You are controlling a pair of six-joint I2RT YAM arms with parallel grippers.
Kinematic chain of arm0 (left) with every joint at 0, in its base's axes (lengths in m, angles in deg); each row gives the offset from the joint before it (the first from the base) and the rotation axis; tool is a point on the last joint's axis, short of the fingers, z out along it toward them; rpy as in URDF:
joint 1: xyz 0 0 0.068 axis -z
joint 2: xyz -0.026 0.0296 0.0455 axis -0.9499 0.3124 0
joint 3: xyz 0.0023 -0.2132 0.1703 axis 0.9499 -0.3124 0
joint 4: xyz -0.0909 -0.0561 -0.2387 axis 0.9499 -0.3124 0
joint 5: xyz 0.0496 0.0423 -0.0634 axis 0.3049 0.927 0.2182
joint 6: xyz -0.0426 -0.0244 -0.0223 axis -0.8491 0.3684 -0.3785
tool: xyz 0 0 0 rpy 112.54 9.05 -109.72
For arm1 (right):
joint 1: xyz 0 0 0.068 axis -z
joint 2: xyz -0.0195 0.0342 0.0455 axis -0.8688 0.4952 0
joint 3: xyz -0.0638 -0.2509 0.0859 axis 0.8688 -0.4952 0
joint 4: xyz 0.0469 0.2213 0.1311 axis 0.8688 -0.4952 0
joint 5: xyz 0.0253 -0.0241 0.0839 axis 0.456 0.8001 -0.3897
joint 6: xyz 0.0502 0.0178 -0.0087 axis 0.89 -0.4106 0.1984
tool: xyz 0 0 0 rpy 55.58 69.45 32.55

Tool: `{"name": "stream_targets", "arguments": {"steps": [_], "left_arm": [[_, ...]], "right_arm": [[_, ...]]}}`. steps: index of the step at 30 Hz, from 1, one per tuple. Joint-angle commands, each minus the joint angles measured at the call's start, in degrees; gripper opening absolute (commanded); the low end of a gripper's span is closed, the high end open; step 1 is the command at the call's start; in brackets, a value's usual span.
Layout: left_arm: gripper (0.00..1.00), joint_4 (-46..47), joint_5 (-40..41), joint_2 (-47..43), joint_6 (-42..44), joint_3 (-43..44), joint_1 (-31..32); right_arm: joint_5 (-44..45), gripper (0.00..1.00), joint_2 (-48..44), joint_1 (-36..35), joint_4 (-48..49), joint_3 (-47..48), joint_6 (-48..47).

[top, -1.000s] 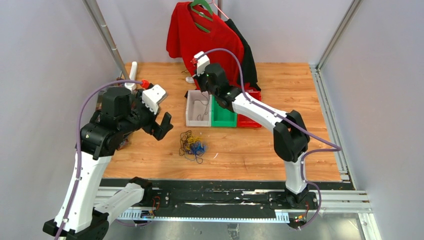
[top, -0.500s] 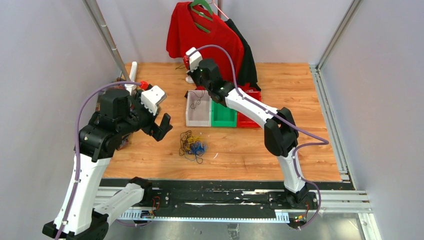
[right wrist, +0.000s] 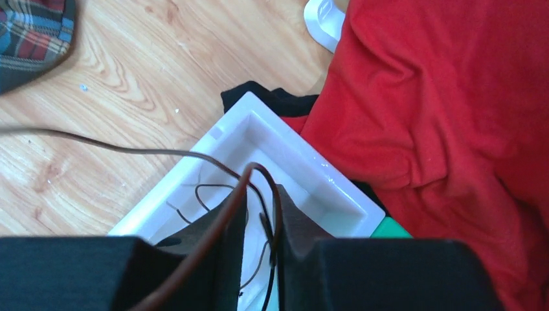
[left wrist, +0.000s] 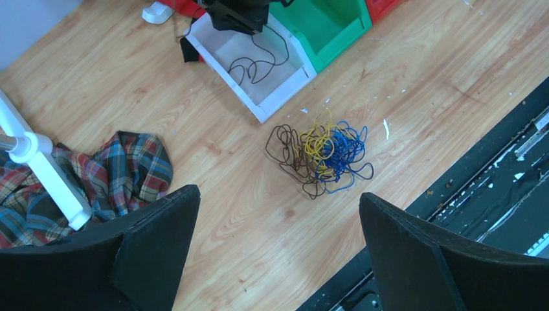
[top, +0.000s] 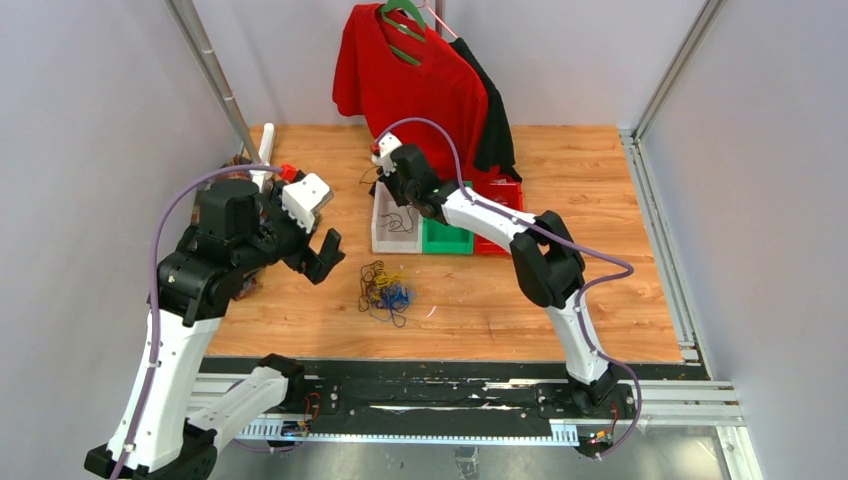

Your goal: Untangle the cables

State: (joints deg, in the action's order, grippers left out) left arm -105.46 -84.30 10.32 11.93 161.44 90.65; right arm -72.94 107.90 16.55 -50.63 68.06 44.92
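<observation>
Two end effectors are mine. The left end effector [left wrist: 278,197] is farther from the work. It is spread fully wide, empty and touching nothing above the tabletop [left wrist: 213,214]. The tangle [left wrist: 320,155] of dark, yellow and blue cables lies at the centre of its view, just beyond the gap between its fingers. The heap has no clear long axis, so I judge this arm the one to reach in. Nearer the work, in the upper middle of the top view, my right end effector [right wrist: 262,201] sits over the white bin [right wrist: 304,162]. Its fingers are almost together, with a dark cable [right wrist: 226,214] threaded through the slit. I cannot tell whether it is gripped or let go.
</observation>
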Motion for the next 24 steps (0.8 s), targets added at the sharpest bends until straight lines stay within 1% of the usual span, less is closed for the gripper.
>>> {"name": "stream_targets", "arguments": {"steps": [1, 3, 6, 8, 10, 12, 14, 19, 22, 24], "left_arm": [[0.98, -0.3, -0.7, -0.4, 0.6, 0.7, 0.2], [0.98, -0.3, -0.6, -0.5, 0.8, 0.9, 0.2], [0.98, -0.3, -0.4, -0.5, 1.2, 1.2, 0.2], [0.98, -0.3, 0.0, -0.5, 1.3, 1.4, 0.2], [0.98, -0.3, 0.2, -0.5, 1.4, 1.5, 0.2], [0.98, -0.3, 0.5, -0.7, 1.7, 1.7, 0.2], [0.98, -0.3, 0.8, -0.7, 1.8, 1.9, 0.2], [0.98, -0.3, 1.7, -0.6, 2.0, 2.0, 0.2], [0.98, -0.3, 2.9, -0.2, 2.0, 2.3, 0.2], [0.98, -0.3, 3.4, 0.2, 1.8, 2.6, 0.2]], "right_arm": [[-0.3, 0.27, -0.3, 0.2, -2.6, -1.1, 4.0], [-0.2, 0.36, -1.2, 0.2, -2.4, -2.6, 4.6], [0.1, 0.44, -2.9, 0.2, -1.8, -4.9, 5.1], [-0.4, 0.61, -3.9, 0.3, -1.9, -5.8, 4.8], [-1.1, 0.69, -4.6, 0.3, -3.1, -5.7, 4.8], [-1.2, 0.70, -5.2, 0.5, -5.1, -5.0, 4.9], [-1.1, 0.70, -6.5, 0.6, -5.0, -5.7, 4.9], [-1.9, 0.64, -9.1, 1.7, -5.2, -5.3, 5.4], [-4.0, 0.65, -9.9, 1.4, -5.2, -4.5, 4.8], [-6.2, 0.67, -10.2, 0.3, -5.6, -3.7, 1.2]]}}
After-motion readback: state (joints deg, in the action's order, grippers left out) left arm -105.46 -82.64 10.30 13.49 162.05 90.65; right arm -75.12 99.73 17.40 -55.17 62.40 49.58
